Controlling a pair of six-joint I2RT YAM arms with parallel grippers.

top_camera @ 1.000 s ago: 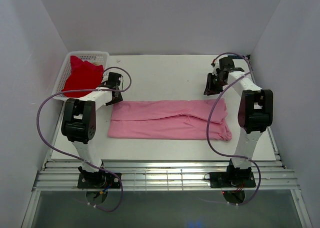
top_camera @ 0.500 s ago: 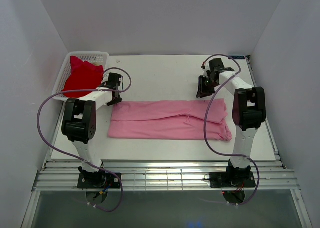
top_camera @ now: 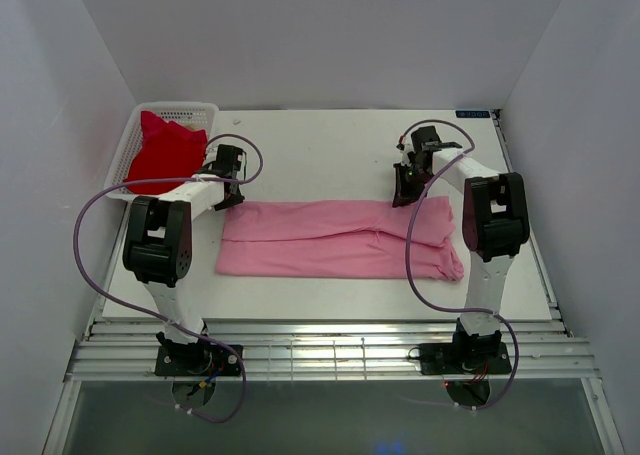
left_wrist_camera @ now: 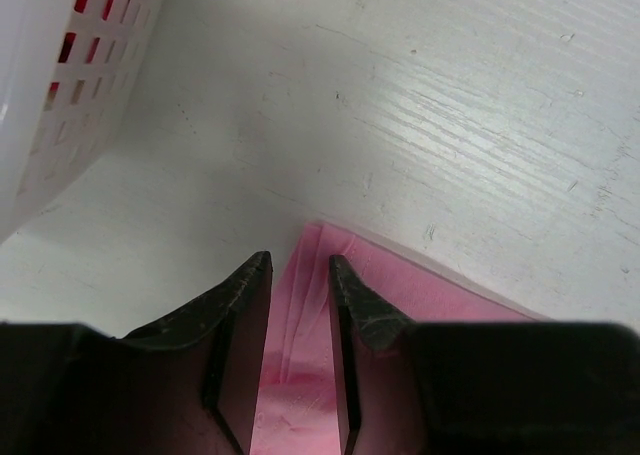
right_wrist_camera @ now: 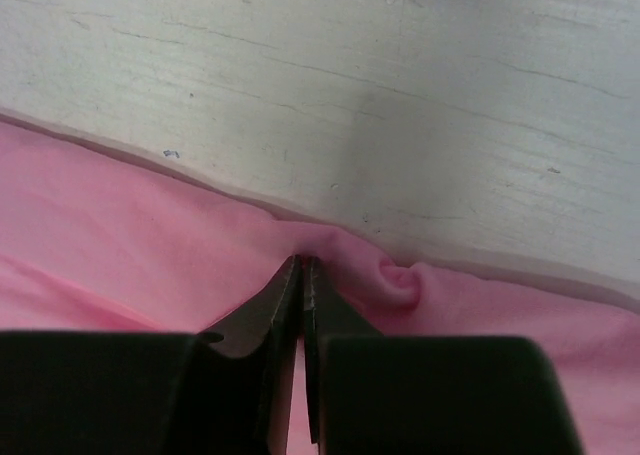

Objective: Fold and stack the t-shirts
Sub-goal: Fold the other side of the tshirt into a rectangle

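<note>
A soft light pink cotton t-shirt (top_camera: 330, 240), folded into a long band, lies across the middle of the white table (top_camera: 320, 145). The right gripper (right_wrist_camera: 301, 260) is clenched on its far edge at centre right, with the cloth puckered beside the tips. The left gripper (left_wrist_camera: 300, 260) stands released over the band's upper-left corner, near the white plastic mesh basket (top_camera: 180, 106) that holds the bright red t-shirt (top_camera: 165, 150). A purple cable (top_camera: 408, 247) hangs across the band's right end.

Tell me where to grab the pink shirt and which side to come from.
Pinch the pink shirt at its far long edge, near both ends, coming down from above. It lies flat as a band on the table, so probably only an edge gives cloth to pinch. The right gripper is shut on that edge; the left gripper is open at the far left corner.
</note>
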